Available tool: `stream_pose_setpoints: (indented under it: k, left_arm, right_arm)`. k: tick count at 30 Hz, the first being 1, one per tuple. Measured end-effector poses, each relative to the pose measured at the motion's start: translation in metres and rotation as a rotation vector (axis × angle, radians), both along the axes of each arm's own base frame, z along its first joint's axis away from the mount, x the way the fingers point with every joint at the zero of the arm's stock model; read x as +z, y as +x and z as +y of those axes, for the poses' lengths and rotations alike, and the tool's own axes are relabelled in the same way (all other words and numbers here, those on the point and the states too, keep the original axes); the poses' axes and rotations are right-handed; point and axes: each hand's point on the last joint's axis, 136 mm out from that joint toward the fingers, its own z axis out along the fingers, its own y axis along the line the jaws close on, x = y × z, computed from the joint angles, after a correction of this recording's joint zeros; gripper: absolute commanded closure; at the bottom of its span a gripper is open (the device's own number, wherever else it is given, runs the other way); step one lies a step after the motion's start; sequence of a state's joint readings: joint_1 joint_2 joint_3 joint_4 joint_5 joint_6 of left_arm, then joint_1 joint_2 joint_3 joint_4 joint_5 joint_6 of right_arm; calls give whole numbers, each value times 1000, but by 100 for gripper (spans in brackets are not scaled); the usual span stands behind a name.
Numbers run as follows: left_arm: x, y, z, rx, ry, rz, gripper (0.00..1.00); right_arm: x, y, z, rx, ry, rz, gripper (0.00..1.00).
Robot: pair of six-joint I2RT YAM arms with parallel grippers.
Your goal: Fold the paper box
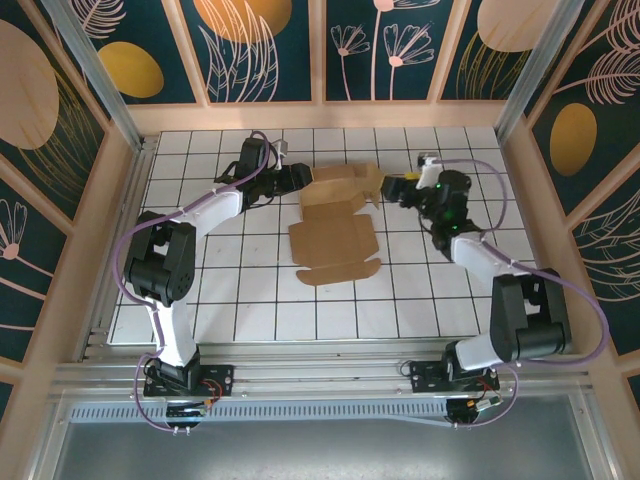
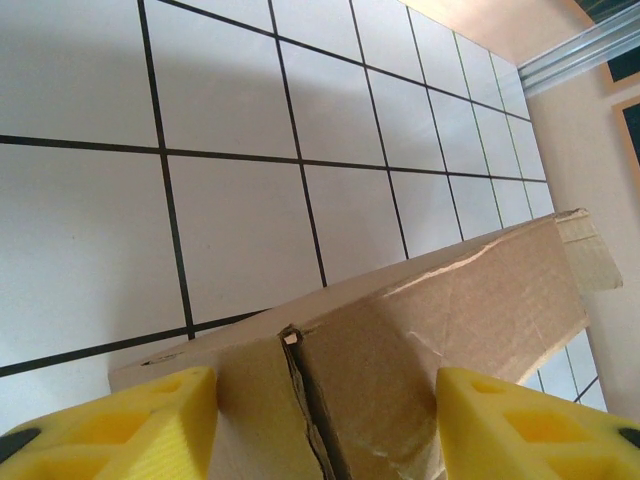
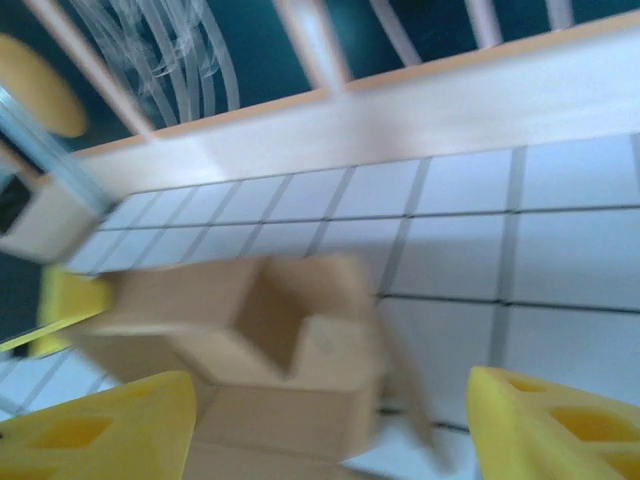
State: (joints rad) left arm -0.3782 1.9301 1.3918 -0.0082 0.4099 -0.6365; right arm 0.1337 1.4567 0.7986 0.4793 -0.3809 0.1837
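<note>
Paper box [image 1: 335, 235] flanked by two spread claws

The brown cardboard sheet is seen at the middle of the white, black-gridded bench [image 1: 250, 310], between the two arms. Its square base panel is laid flat on the tiles. A rounded flap is spread out on the near side, and the far part is raised and folded into an uneven wall with loose flaps.

The left claw [image 1: 298, 180] is placed at the far left corner of the box, the arm being stretched across the bench from its base. In the left wrist view the claw [image 2: 325, 430] is shown with its yellow fingers [image 2: 130, 430] held apart. A creased cardboard wall of the box [image 2: 430, 330] is seen across the gap between them, with a rough fold line running down it. Whether the card is pressed by the pads cannot be told.

The right claw [image 1: 392, 188] is held at the far right side of the box, just beside the raised flaps. In the blurred right wrist view the claw [image 3: 330, 435] is shown spread wide, its yellow fingers [image 3: 560, 430] set at the lower corners. The folded part of the box [image 3: 270, 340] is seen ahead of them on the tiles.

The bench is enclosed by pale wooden frames and dark teal panels [image 1: 260, 50] printed with leaves.
</note>
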Motion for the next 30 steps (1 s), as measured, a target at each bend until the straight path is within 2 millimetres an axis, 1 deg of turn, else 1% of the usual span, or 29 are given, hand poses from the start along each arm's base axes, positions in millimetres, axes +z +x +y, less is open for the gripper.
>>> stream_pose_setpoints:
  k: [1,2,3,4,6,7,8,10,13,15,16,19,21,27,28,29,30]
  left_arm:
    - [0,0,0,0,0,0,43]
    - [0,0,0,0,1,0,43]
    - [0,0,0,0,1,1,43]
    - [0,0,0,0,1,1,43]
    - [0,0,0,0,2,1,43]
    - [0,0,0,0,2,1,43]
    - [0,0,0,0,2,1,43]
    - [0,0,0,0,2,1,44]
    - [0,1,0,-1,1,1,44]
    - [-1,2,-1,0,1,1,44]
    - [-1,2,-1,-1,1,1,44]
    - [-1,2,0,2,2,0,44]
    - [-1,4,2,10,5,-1,44]
    - [-1,5,3,11,4,-2,43]
    - [-1,5,3,11,4,-1,41]
    - [-1,5,3,11,5,-3,35]
    - [0,6,3,9,6,-6,27]
  right_arm:
    - [-2,13,-16,-20,-6,8,34]
    - [-4,29,-34,-39,0,19,35]
    - [-7,41,-45,-47,5,28,35]
    - [-15,57,-60,-61,13,46,35]
    - [-31,76,-71,-56,20,80,37]
    - [-42,83,-71,-43,22,100,38]
    - [-52,88,-68,-26,21,122,39]
    - [-73,94,-54,21,20,175,40]
    - [-93,98,-26,97,10,238,40]
    - [-100,93,-5,144,-2,260,40]
    - [-102,89,9,177,-8,267,41]
    - [-103,79,36,240,-12,272,41]
    - [-103,77,42,252,-12,272,42]
    - [-111,69,43,265,11,311,43]
    - [-114,67,43,265,17,321,43]
    - [-117,64,43,263,23,335,43]
    - [-120,60,43,265,30,349,43]
